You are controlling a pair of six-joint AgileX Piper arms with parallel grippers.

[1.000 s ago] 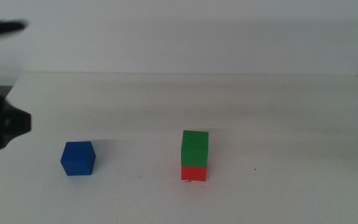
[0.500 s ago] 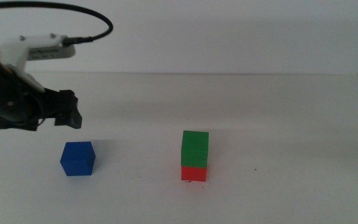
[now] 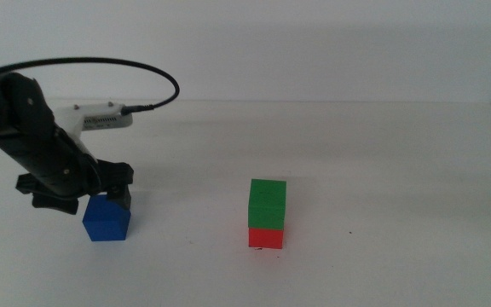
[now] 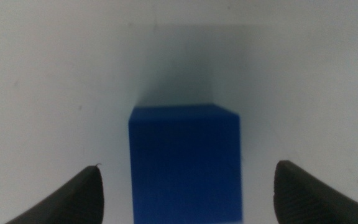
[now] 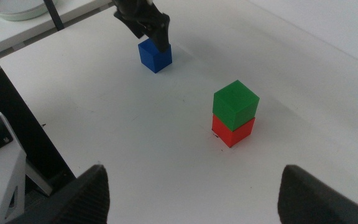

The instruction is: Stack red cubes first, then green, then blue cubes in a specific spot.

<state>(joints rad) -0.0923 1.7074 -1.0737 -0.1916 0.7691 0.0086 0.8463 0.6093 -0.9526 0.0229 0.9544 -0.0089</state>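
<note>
Right gripper (image 5: 188, 186) waits spread at the near edge, green cube (image 3: 268, 202) sits on red cube (image 3: 266, 237) centre-table, and out at nine o'clock the left gripper (image 4: 185, 190) straddles the blue cube (image 3: 106, 217), jaws wide: sink lower, centre, then close; nothing obstructs.

Three cubes stand on the tabletop (image 3: 382, 145): one blue cube (image 3: 106, 218) at the left, one green cube (image 3: 268, 202), and one red cube (image 3: 266, 237) beneath the green. Two hands show: the left hand (image 3: 101, 194) over the blue cube, fingers apart, and the right hand (image 5: 191, 190) spread wide at the near right.
</note>
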